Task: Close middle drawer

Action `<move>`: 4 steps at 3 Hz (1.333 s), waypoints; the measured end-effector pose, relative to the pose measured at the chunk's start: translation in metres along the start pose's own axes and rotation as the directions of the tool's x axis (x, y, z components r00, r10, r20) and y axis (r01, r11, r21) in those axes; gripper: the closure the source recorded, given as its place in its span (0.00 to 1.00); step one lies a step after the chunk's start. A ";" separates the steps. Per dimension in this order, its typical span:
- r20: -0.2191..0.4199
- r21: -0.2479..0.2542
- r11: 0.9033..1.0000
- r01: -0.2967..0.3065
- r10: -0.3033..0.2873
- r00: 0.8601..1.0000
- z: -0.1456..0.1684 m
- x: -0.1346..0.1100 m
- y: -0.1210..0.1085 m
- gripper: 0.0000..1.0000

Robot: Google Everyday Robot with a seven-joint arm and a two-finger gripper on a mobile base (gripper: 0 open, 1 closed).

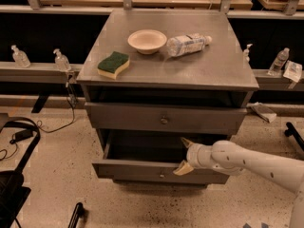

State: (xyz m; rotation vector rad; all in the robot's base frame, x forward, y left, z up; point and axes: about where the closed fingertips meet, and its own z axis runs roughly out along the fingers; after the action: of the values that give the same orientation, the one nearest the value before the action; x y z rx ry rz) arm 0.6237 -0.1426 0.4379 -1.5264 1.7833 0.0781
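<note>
Middle drawer (pixel 137 170) is seen pulled well out of the grey metal cabinet (pixel 213 70), low on its front, so that the dark interior is exposed behind the flat front panel; a small round knob (pixel 163 175) is set at the panel's centre. Above it, a taller drawer front (pixel 123 118) with a darker knob (pixel 164 120) is shut flush, and a dark recess is left between that front and the cabinet top. The cabinet is stood on a speckled floor (pixel 57 184).

A white robot arm (pixel 256 163) is extended from the lower right towards the open drawer. The gripper (pixel 184 155) is placed at the right of the drawer's centre, with its tan fingers spread wide and nothing held between them: the upper fingertip (pixel 186 142) is raised over the drawer's interior, and the lower fingertip (pixel 182 168) is laid at the top edge of the front panel, though contact cannot be confirmed.

On the cabinet top, a clear plastic bottle (pixel 187 44) is laid on its side just beside a shallow beige bowl (pixel 147 41), and a green and yellow sponge (pixel 113 64) is set nearer the front left corner.
</note>
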 end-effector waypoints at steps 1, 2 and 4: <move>0.000 0.000 1.000 0.000 0.000 1.000 0.000 0.000 0.000 0.12; 0.000 0.000 1.000 0.000 0.000 1.000 0.000 0.000 0.000 0.12; 0.295 -0.075 0.996 -0.050 0.070 0.953 -0.037 -0.050 0.046 0.00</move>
State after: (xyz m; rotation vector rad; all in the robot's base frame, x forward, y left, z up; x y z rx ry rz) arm 0.5643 -0.1071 0.4730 -1.4220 1.5973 0.3817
